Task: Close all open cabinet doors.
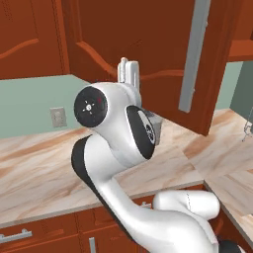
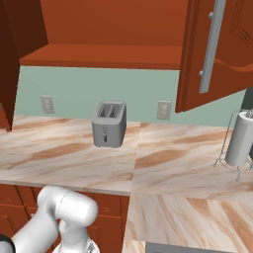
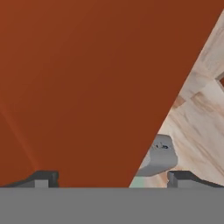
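Note:
A tall reddish-brown cabinet door (image 1: 148,44) with an arched panel and a long silver bar handle (image 1: 195,54) stands swung out over the counter. My gripper (image 1: 128,72) points sideways just in front of its face. In the hand view the door (image 3: 78,87) is very close, and my gripper (image 3: 113,179) is open with nothing between its fingertips (image 3: 41,178). From the right, this door (image 2: 9,64) is seen edge-on at the far left. A second door (image 2: 222,54) with its handle (image 2: 211,47) hangs open at the right, and the cabinet's open inside lies between them.
A silver toaster (image 2: 108,123) stands on the marble counter (image 2: 163,163) by the green wall, also seen in the hand view as the toaster (image 3: 159,155). A paper towel holder (image 2: 239,138) is at the far right. Base cabinets and drawers (image 1: 29,234) sit below.

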